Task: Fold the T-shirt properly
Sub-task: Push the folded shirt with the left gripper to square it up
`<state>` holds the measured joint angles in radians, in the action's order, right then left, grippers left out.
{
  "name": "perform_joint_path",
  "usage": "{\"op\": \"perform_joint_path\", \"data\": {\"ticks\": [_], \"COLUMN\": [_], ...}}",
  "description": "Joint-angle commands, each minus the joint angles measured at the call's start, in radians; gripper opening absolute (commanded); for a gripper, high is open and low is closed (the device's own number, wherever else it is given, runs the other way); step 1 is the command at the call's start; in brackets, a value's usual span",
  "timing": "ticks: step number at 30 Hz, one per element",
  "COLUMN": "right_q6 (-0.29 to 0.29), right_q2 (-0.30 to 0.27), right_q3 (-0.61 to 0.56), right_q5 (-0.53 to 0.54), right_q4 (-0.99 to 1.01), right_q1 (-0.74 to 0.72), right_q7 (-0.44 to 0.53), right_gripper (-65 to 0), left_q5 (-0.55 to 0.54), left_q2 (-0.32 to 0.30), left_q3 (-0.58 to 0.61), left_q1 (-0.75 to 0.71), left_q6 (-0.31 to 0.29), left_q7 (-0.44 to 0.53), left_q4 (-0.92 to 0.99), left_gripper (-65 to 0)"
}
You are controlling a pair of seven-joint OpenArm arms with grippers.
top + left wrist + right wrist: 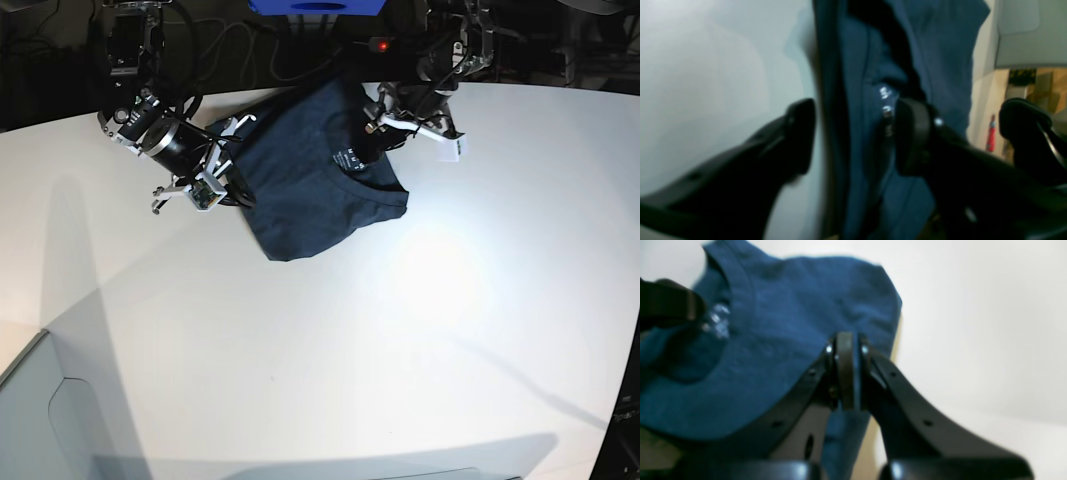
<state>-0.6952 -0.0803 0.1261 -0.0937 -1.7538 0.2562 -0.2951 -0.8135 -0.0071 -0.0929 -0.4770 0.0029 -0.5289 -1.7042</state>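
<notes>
T-shirt [310,180] lies bunched at the table's [400,350] far edge. Right gripper [848,373] is shut and empty above the table, near a fabric edge. Left gripper [853,136] has jaws apart straddling the collar by the label, likely positioning for a grasp.

white table [330,360] | blue box [315,6] at far edge | possibly red extinguisher [990,133], blurred

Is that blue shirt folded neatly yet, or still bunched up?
Bunched, not neatly folded: the T-shirt lies in a rumpled heap, collar label showing, the shut right tool empty near its edge.
</notes>
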Motion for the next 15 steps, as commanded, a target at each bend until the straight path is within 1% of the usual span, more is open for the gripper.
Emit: {"op": "perform_joint_path", "data": {"ticks": [1,5,8,10,11,15], "right_q6": [-0.003,-0.003,-0.003,-0.003,-0.003,-0.003], "right_q2": [-0.008,-0.013,-0.003,0.009,0.012,0.014], "right_q3": [0.001,0.004,0.071,0.109,0.132,0.217], "right_q5": [0.021,0.021,0.022,0.022,0.022,0.022], "right_q4": [-0.019,-0.019,-0.019,-0.019,-0.019,-0.019], "right_q1": [-0.01,-0.008,0.004,0.005,0.005,0.009], "right_q7": [0.032,0.032,0.032,0.032,0.032,0.032], "right_gripper": [-64.8,-64.8,-64.8,-64.8,-64.8,-64.8], "left_q5": [-0.007,-0.014,-0.007,-0.005,-0.005,-0.007], "left_q2": [-0.017,-0.052,-0.055,-0.064,-0.077,-0.155], "left_q3": [0.018,0.068,0.075,0.077,0.08,0.153], "left_q1": [-0.007,0.01,0.051,0.08,0.097,0.202], "left_q6": [-0.004,-0.004,-0.004,-0.004,0.003,0.001], "left_q7": [0.003,0.006,-0.004,-0.006,-0.007,-0.056], "left_q4": [0.0,0.036,0.062,0.085,0.1,0.155], "left_gripper": [-37.3,-47.7,-54.4,-62.2,-65.0,-65.0]}}
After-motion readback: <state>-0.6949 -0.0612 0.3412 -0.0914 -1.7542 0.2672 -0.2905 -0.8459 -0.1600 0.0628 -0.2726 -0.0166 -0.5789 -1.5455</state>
